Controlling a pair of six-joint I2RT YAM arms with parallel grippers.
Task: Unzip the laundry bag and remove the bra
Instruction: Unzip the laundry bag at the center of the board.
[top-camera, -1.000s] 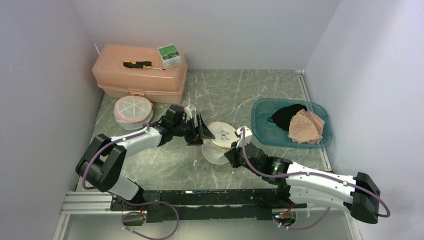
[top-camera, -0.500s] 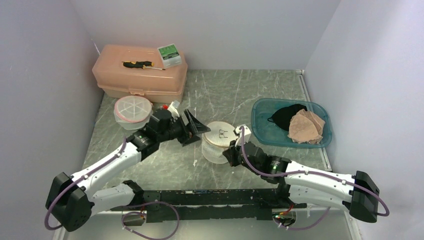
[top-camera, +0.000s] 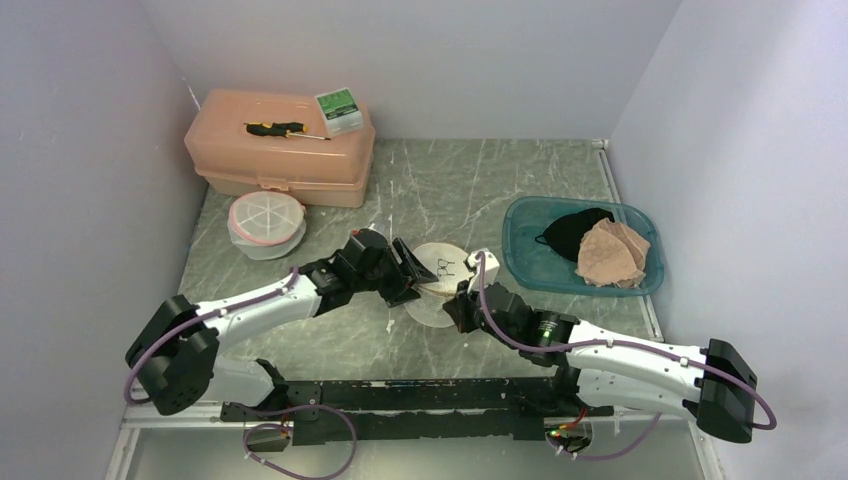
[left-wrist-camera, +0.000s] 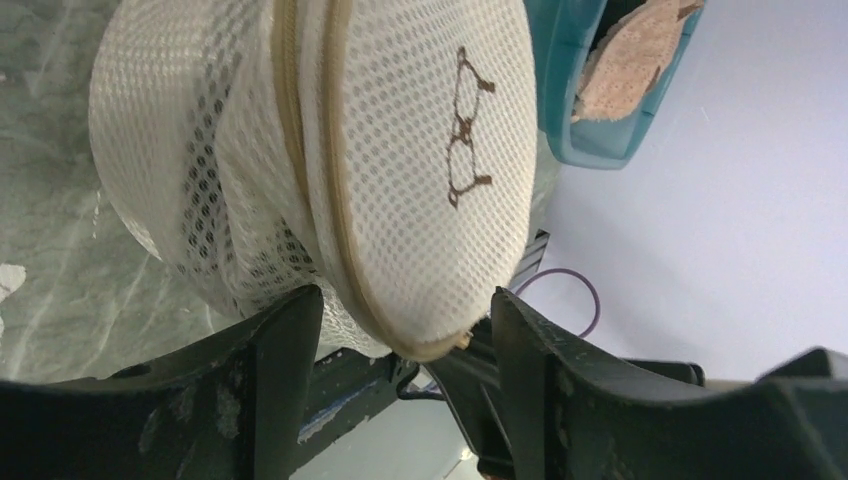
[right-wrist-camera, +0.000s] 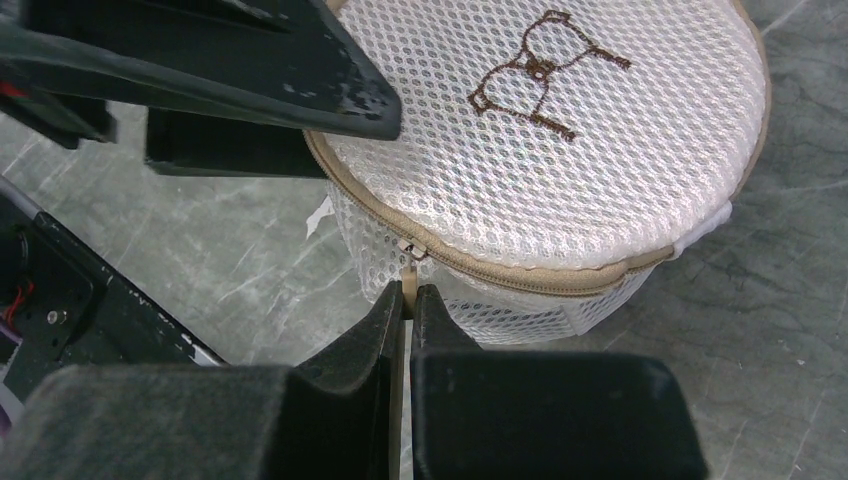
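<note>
The table carries everything, and both arms reach to its middle. Off to the outer side of the right pincer, well apart from it, a blue tub holds black and beige clothes; it looks like the place meant for what comes out.

The laundry bag, a round mesh drum with a brown bra outline on its lid, sits between the two pincers. Its zip is partly open around the lid rim. No bra can be seen through the mesh, so I judge it is inside.

The left pincer is spread wide, its fingers straddling the bag's rim. That placement reads as a brace, so the bag will not slide when the zip is pulled. Whether the pads actually press the mesh I cannot tell.

The right pincer is nipped nearly closed just below the rim, with the tan zip pull hanging into the slit between its fingers. The grip is low and narrow, suited to dragging the slider round the rim.
</note>
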